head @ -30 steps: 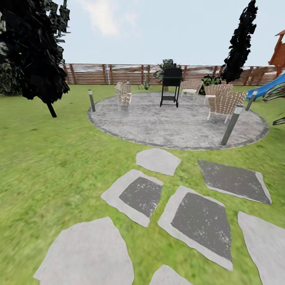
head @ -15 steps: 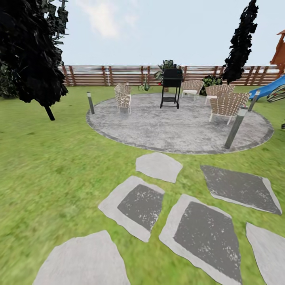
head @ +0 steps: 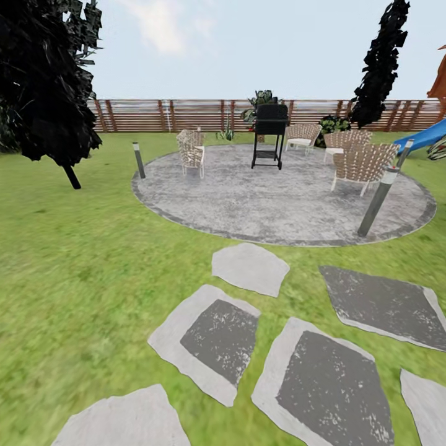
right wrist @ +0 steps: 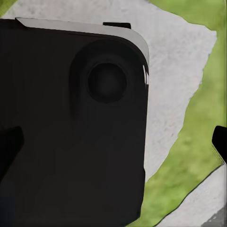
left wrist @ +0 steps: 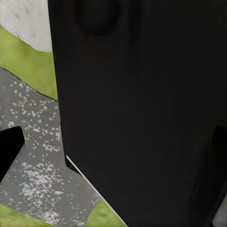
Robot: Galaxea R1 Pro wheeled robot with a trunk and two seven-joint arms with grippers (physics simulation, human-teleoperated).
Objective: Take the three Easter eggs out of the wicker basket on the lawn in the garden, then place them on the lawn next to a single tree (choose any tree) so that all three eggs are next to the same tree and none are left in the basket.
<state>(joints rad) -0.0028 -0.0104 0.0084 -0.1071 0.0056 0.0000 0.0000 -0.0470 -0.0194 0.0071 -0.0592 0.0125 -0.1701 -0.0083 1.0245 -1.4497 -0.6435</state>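
Both wrist cams are mostly blocked by black robot body panels, w/ dark finger tips only at the frame edges, so can't tell if either gripper is released or clenched; arms look tucked in, prob. for driving. Under them: stepping stones [head: 223,337] set in the lawn [head: 80,260]. Farther out, round grey patio [head: 279,198] w/ a black grill [head: 269,133], wicker chairs [head: 192,152], light posts. Far left, a dark-foliaged tree [head: 43,80]; fence [head: 167,116] behind. Eggs and basket aren't to be seen here; robot's prob. en route.
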